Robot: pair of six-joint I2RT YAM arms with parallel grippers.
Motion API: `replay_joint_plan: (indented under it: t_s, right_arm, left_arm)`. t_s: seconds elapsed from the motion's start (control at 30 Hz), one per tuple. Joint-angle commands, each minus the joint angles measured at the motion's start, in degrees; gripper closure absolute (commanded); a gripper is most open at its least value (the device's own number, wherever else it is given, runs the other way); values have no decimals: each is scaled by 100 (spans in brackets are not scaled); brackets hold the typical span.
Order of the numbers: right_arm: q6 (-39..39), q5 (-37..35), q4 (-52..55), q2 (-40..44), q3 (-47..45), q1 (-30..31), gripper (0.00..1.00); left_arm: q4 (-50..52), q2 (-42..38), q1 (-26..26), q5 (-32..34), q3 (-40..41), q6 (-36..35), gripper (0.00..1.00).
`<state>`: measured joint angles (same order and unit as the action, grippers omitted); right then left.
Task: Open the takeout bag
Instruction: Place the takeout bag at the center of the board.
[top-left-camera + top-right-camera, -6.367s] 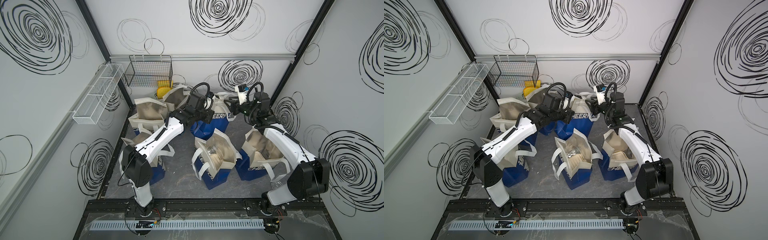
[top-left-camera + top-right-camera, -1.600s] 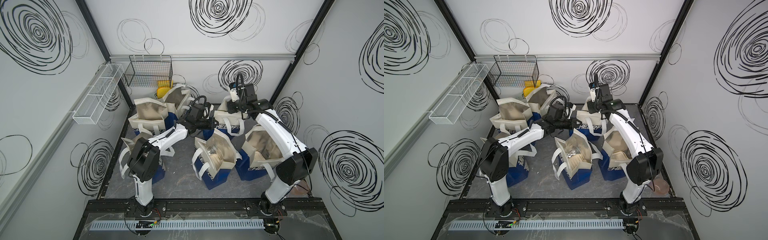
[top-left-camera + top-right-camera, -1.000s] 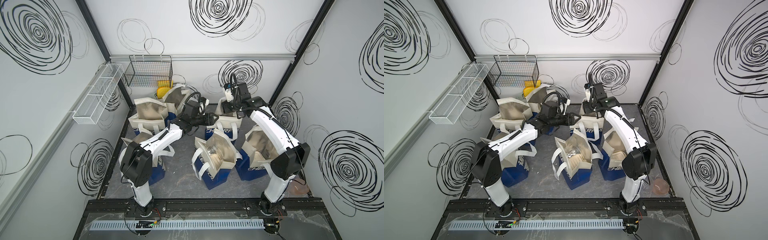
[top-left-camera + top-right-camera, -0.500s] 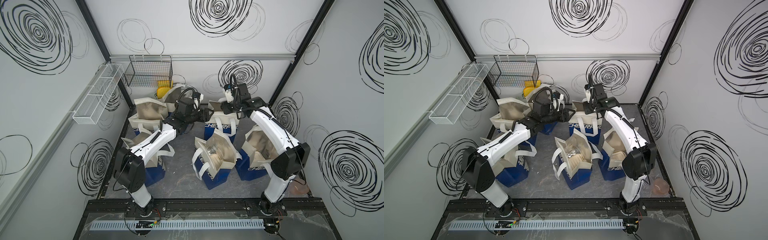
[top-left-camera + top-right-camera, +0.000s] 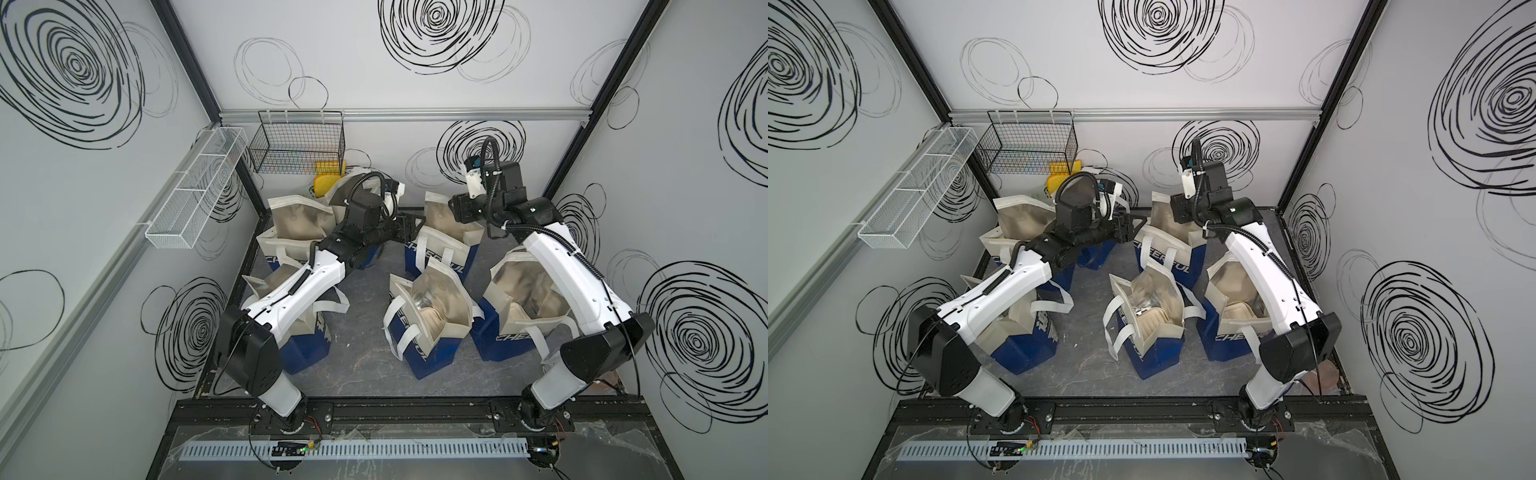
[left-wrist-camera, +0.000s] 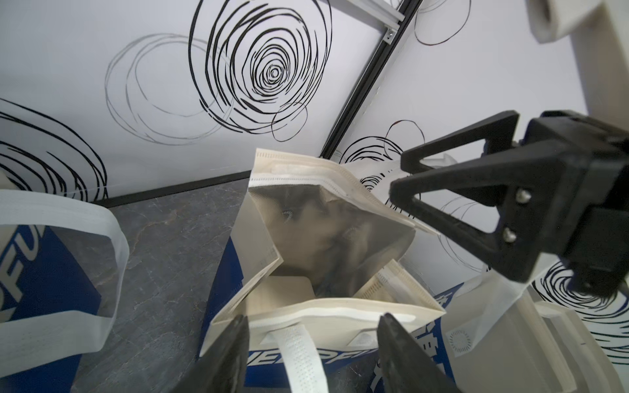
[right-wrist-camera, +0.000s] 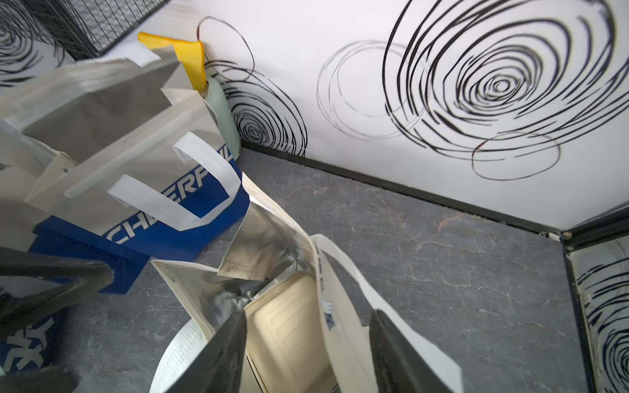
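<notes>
White block lettering reading "CHEERFUL" is being displayed on the blue lower band of the cream-and-blue non-woven takeout bag (image 5: 1167, 243). This bag is being kept upright at the back of the grey marbled floor (image 5: 365, 340), between the two grippers. The same word is being shown on a neighbouring cream-and-blue bag (image 7: 160, 200) in the right wrist view. It is also being shown, partly covered, on the front right bag (image 5: 513, 338).

The left gripper (image 5: 417, 222) is being held just beside the takeout bag's rim, with its jaws spread and nothing clamped. The right gripper (image 7: 308, 314) is being held over the mouth with its jaws likewise apart, and one cream side wall is being passed loosely between them. A pale clamshell food box (image 7: 282, 326) is being exposed inside the silver lining.

A second earlier the right jaws were closed at the rim; now they are being seen parted. Several seconds earlier the bag was already upright between both grippers; now it is being seen standing with its mouth gaping.
</notes>
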<state>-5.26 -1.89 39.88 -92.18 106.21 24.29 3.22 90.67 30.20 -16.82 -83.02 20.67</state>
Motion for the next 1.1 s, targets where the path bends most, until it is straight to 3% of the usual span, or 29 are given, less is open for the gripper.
replay_joint_plan:
  t_s: [0.0, 0.17, 0.33, 0.5, 0.63, 0.83, 0.97, 1.07]
  right_arm:
    - [-141, -6, -385, 311, -212, 22, 38]
    - [-130, -29, -876, 708, -687, -20, 38]
    - [232, -347, -2069, 1508, -1604, -82, 36]
    - [442, -836, -3242, 2395, -2402, -409, 22]
    - [355, -1470, -3599, 2873, -2661, -930, 19]
    - [19, -2039, -3736, 3188, -3105, -2055, 19]
    - [132, -2317, -3984, 3224, -3588, -2275, 19]
    - [20, -2785, -3913, 3186, -3782, -2478, 19]
  left_arm:
    - [-227, -296, -65, 56, 80, -219, 36]
    - [-95, -455, -135, 32, 98, -255, 36]
    - [162, -691, -313, 12, 77, -399, 34]
    - [144, -1318, -612, 124, 324, -627, 26]
    - [8, -2158, -1073, 271, 725, -669, 24]
    - [56, -3498, -1902, 1088, 1454, -806, 18]
    - [215, -4223, -2727, 1623, 1947, -797, 12]
    - [480, -4548, -3174, 2541, 2185, -836, 8]
